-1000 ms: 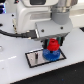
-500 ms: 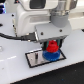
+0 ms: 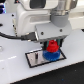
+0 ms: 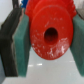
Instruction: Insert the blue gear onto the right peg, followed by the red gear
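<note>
My gripper [image 3: 52, 45] is shut on the red gear [image 3: 52, 46] and holds it right over the blue gear [image 3: 50, 55]. The blue gear lies on the right part of the black-framed grey plate [image 3: 33, 59]. The right peg is hidden under the gears. I cannot tell whether the red gear touches the blue one. In the wrist view the red gear [image 4: 50, 35] fills the middle with its dark centre hole toward the camera. It is clamped between the teal pads [image 4: 22, 47].
The plate lies on a white table [image 3: 15, 72]. The arm's white body [image 3: 35, 20] and a black cable [image 3: 10, 35] hang over the back of the scene. The plate's left half is bare grey; its left peg is small and dark.
The gripper with the red gear has moved slightly down, closer onto the blue gear. The blue gear and plate have not moved.
</note>
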